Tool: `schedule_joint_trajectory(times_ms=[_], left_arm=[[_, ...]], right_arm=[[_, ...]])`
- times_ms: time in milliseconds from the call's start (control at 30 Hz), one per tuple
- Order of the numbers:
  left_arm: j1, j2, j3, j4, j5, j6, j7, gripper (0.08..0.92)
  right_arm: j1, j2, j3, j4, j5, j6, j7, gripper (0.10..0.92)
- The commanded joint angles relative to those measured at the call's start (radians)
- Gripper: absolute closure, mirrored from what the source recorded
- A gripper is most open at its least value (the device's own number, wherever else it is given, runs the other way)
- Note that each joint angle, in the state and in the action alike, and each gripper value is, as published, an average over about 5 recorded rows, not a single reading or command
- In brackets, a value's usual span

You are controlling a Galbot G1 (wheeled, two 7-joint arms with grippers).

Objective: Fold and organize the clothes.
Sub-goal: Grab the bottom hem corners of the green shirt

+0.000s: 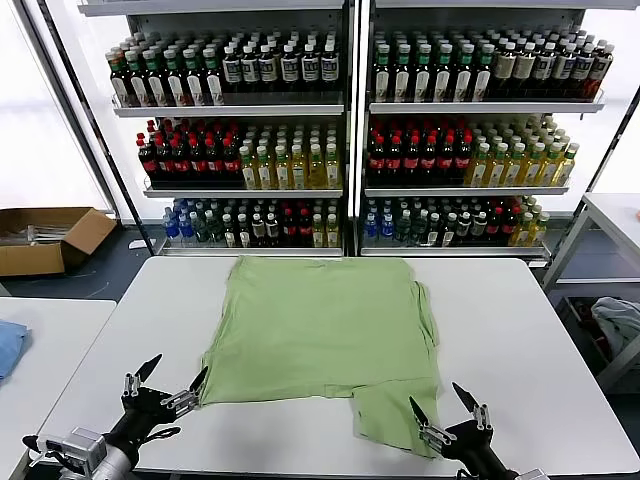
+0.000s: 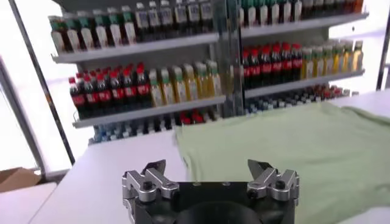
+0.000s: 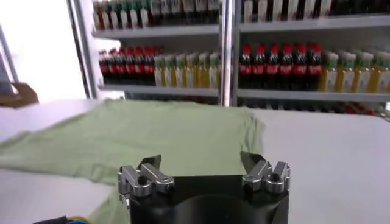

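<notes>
A light green shirt (image 1: pixel 325 325) lies spread flat on the white table (image 1: pixel 520 330), with a sleeve flap (image 1: pixel 395 415) hanging toward the front edge; its collar and chest print are hidden. My left gripper (image 1: pixel 172 376) is open and empty just off the shirt's front left corner. My right gripper (image 1: pixel 440 405) is open and empty at the sleeve flap's front right edge. The shirt shows ahead of the open jaws in the left wrist view (image 2: pixel 292 146) and the right wrist view (image 3: pixel 152 137).
Shelves of bottles (image 1: pixel 350 130) stand behind the table. A second table (image 1: pixel 40 350) at the left holds a blue cloth (image 1: pixel 8 345). A cardboard box (image 1: pixel 45 238) sits on the floor at the left. A pale fabric bundle (image 1: pixel 620 325) lies at the right.
</notes>
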Motion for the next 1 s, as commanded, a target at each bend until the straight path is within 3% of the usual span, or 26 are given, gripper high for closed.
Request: schedule_joint_trajectory(times_ms=[33, 533, 667, 1000], left_arm=[[0.006, 0.1, 0.069, 0.017, -0.02, 0.101, -0.079, 0.177], [-0.101, 0.135, 0.11, 0.184, -0.09, 0.1, -0.089, 0.177], [-0.117, 0.125, 0.119, 0.226, -0.09, 0.1, -0.094, 0.199], [-0.099, 0.075, 0.163, 0.245, -0.07, 0.099, -0.112, 0.476]], right_arm=[[-0.056, -0.042, 0.004, 0.027, -0.024, -0.081, 0.037, 0.203], [0.019, 0.015, -0.061, -0.038, -0.026, -0.105, 0.093, 0.213], [0.038, 0.028, -0.072, -0.05, -0.026, -0.107, 0.09, 0.287], [0.018, 0.06, -0.078, -0.044, -0.027, -0.095, 0.07, 0.573]])
